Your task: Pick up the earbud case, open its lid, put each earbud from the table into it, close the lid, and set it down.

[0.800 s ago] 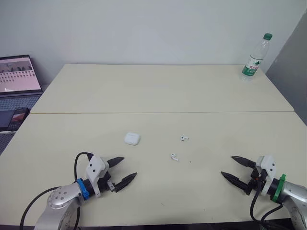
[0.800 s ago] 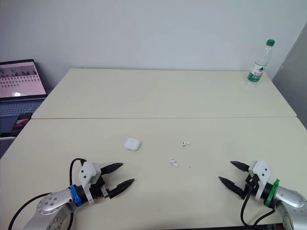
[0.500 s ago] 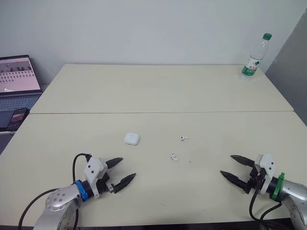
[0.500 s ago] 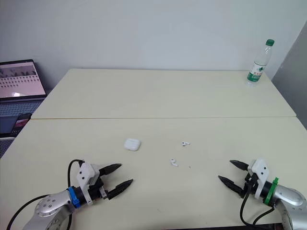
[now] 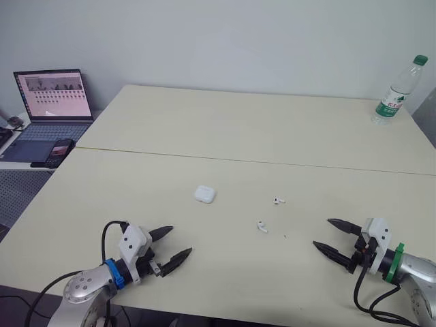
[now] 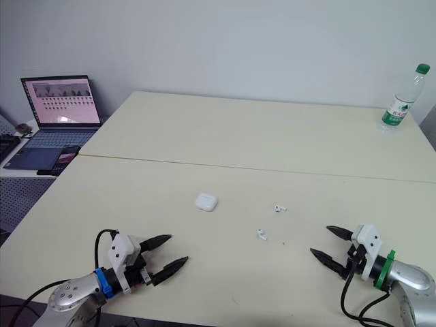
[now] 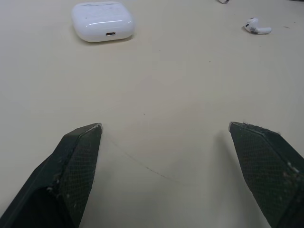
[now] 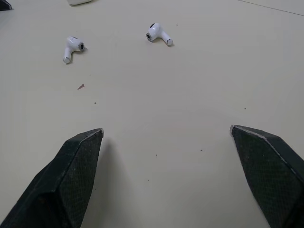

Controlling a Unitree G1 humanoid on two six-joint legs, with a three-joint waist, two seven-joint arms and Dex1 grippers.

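Observation:
A white earbud case lies shut on the cream table, near the middle. Two white earbuds rest to its right: one farther, one nearer. My left gripper hovers low over the table's near left part, open and empty, well short of the case. My right gripper stands open and empty at the near right, with both earbuds lying ahead of its fingers.
A clear water bottle with a green cap stands at the table's far right corner. An open laptop and a phone sit on a side surface to the left. A seam runs across the table.
The camera has swung left, so the whole scene shifted right and more of the laptop shows. Both grippers stay open in much the same place; case and earbuds have not moved.

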